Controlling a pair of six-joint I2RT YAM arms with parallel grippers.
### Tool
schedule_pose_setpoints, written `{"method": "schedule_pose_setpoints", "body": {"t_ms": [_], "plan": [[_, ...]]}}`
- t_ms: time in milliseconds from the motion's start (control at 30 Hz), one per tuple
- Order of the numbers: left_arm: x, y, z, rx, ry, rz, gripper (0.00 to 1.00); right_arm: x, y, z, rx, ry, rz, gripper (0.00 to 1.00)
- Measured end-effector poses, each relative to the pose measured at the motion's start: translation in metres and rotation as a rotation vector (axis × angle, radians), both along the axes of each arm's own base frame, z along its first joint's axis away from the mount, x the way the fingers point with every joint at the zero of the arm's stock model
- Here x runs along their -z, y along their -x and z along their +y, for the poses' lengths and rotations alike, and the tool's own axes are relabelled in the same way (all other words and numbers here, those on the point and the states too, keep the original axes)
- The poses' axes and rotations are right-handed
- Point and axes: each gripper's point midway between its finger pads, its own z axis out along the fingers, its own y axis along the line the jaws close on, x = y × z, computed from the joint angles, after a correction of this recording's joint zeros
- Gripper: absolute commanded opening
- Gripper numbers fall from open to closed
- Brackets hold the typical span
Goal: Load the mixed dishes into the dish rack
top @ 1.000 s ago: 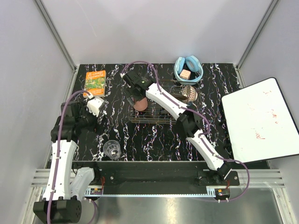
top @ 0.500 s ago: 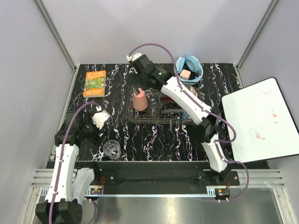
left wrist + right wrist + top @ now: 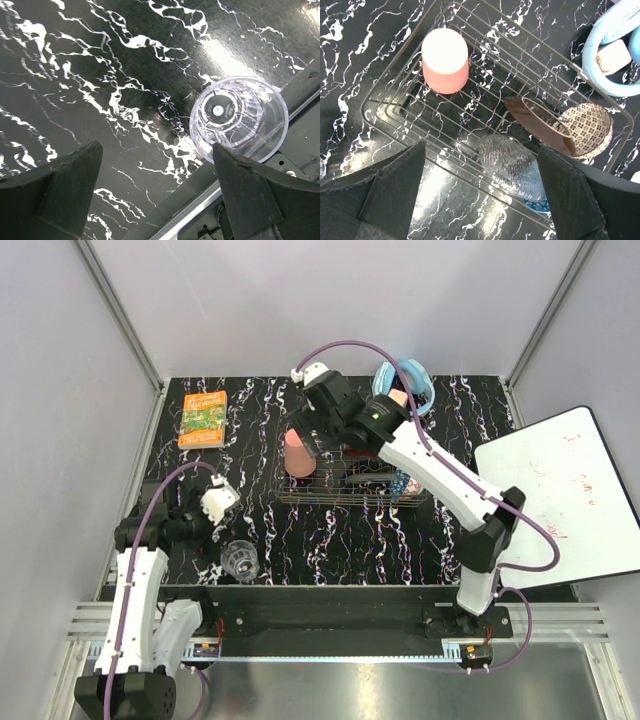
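Observation:
The silvery wire dish rack (image 3: 395, 116) holds the salmon-pink cup (image 3: 445, 60) upside down in its left corner, the ribbed clear glass dish (image 3: 512, 167), the reddish-brown plate (image 3: 537, 125) on edge, the beige patterned bowl (image 3: 587, 127) and a sliver of the blue patterned bowl (image 3: 540, 206). My right gripper (image 3: 480, 200) is open and empty, high above the rack (image 3: 300, 495). The small clear tumbler (image 3: 239, 117) stands upright on the table near the front edge (image 3: 240, 560). My left gripper (image 3: 155, 195) is open and empty, above the table just left of the tumbler.
The light-blue headphones (image 3: 403, 385) lie behind the rack's right end. The orange-green book (image 3: 204, 418) lies at the back left. A whiteboard (image 3: 560, 500) sits at the right. The metal front rail (image 3: 200, 212) runs just beside the tumbler.
My right gripper let go of the pink cup in the rack, then rose and drew back to the right. My left gripper moved toward the front, closer to the tumbler.

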Motion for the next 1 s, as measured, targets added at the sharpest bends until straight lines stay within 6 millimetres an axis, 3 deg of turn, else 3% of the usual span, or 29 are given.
{"method": "schedule_pose_setpoints", "body": {"t_ms": [233,367,500,633,833,1000], "plan": [[0.035,0.009,0.000,0.032,0.002,0.148,0.93,0.002,0.018,-0.019,0.023,-0.044,-0.005,1.00],[0.043,0.007,-0.002,0.054,0.004,0.193,0.88,-0.005,0.029,-0.030,0.034,-0.084,-0.021,1.00],[0.049,0.006,-0.010,0.101,0.002,0.227,0.68,-0.014,0.038,-0.039,0.047,-0.140,-0.043,1.00],[0.057,0.002,-0.022,0.155,-0.015,0.251,0.60,-0.017,0.044,-0.044,0.060,-0.185,-0.052,0.95],[0.066,-0.006,-0.028,0.151,-0.029,0.272,0.44,-0.005,0.049,-0.049,0.077,-0.193,-0.032,0.91],[0.069,-0.011,-0.027,0.122,-0.037,0.271,0.09,0.005,0.052,-0.051,0.090,-0.190,-0.012,0.92]]}}
